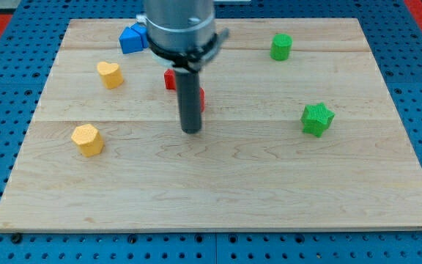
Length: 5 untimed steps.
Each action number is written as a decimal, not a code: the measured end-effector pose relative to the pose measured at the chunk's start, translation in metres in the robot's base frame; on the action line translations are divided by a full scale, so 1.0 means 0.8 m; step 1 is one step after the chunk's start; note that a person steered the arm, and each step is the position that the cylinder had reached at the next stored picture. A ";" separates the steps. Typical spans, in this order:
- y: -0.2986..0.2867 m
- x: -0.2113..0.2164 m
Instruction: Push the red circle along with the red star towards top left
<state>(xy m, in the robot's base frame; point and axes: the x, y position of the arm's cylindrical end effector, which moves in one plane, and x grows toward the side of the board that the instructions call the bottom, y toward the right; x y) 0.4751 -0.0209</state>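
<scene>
My tip (191, 130) rests on the wooden board near its middle. Two red blocks sit just behind the rod, mostly hidden by it: one (169, 79) shows at the rod's left, the other (201, 98) peeks out at its right. I cannot tell which is the circle and which is the star. The tip is a little toward the view's bottom of both red blocks.
A blue block (131, 39) lies at the top, left of the arm. A yellow heart (110, 74) and a yellow block (87, 139) are on the left. A green cylinder (281, 47) is top right, a green star (317, 119) at right. The board (218, 198) has edges all round.
</scene>
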 end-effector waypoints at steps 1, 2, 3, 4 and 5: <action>0.038 0.038; 0.055 0.052; 0.051 0.049; 0.047 0.003; 0.006 -0.062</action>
<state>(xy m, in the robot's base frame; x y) 0.4251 -0.0161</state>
